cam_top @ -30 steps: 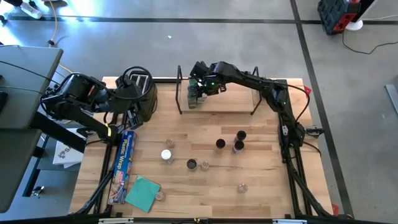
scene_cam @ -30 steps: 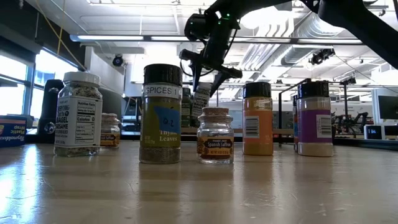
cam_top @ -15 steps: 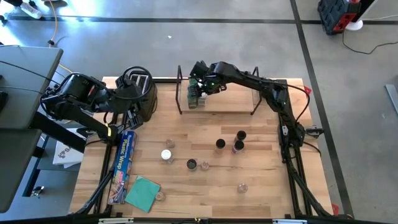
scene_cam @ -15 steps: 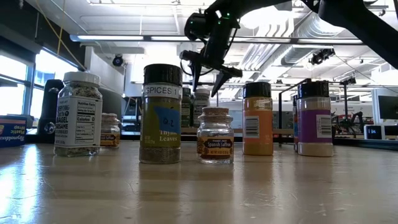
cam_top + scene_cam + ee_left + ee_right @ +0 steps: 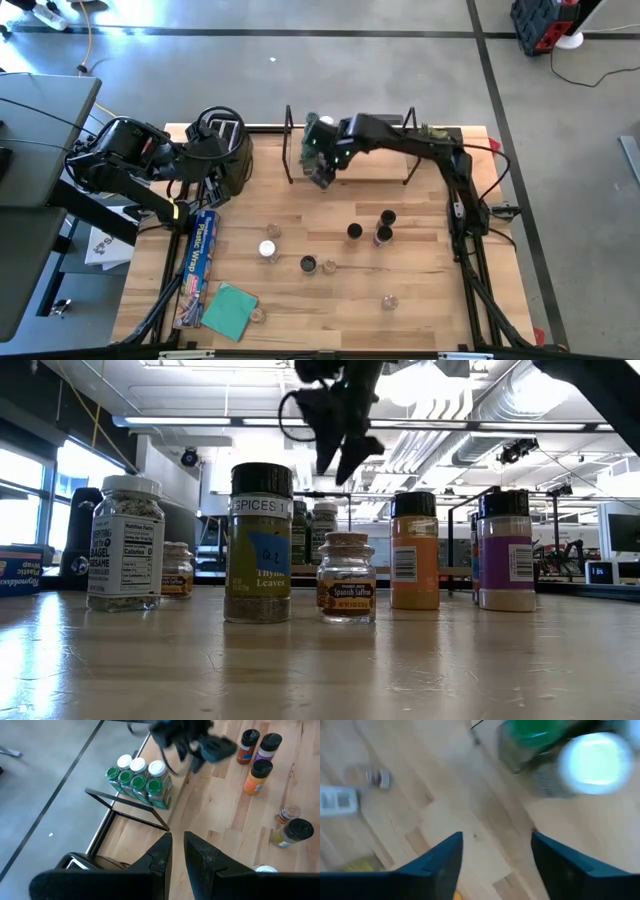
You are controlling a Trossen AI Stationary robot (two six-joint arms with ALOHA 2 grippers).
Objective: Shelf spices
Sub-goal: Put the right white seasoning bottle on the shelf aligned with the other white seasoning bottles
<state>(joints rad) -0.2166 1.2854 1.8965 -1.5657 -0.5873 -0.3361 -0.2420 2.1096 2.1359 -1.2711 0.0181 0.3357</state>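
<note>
The shelf [image 5: 365, 160] is a low wooden rack with black end frames at the table's far edge. Several spice jars with green and white tops [image 5: 137, 775] stand packed at its left end. More jars stand loose on the table [image 5: 353, 232], among them a thyme jar [image 5: 259, 543], a saffron jar [image 5: 346, 578] and an orange jar [image 5: 414, 550]. My right gripper [image 5: 322, 172] hangs open and empty above the table just in front of the shelved jars [image 5: 495, 865], high in the low view [image 5: 335, 465]. My left gripper [image 5: 177, 855] waits shut by the toaster.
A black-and-silver toaster [image 5: 225, 150] stands at the table's far left corner. A plastic wrap box [image 5: 200, 268] and a green cloth [image 5: 230, 310] lie along the left side. Bare wood lies between the shelf and the loose jars [image 5: 330, 205].
My right gripper set a tilted jar upright among the jars at the shelf's left end and let go of it. It then rose and drew back toward the table's near edge with its fingers apart. The jar stays standing on the shelf.
</note>
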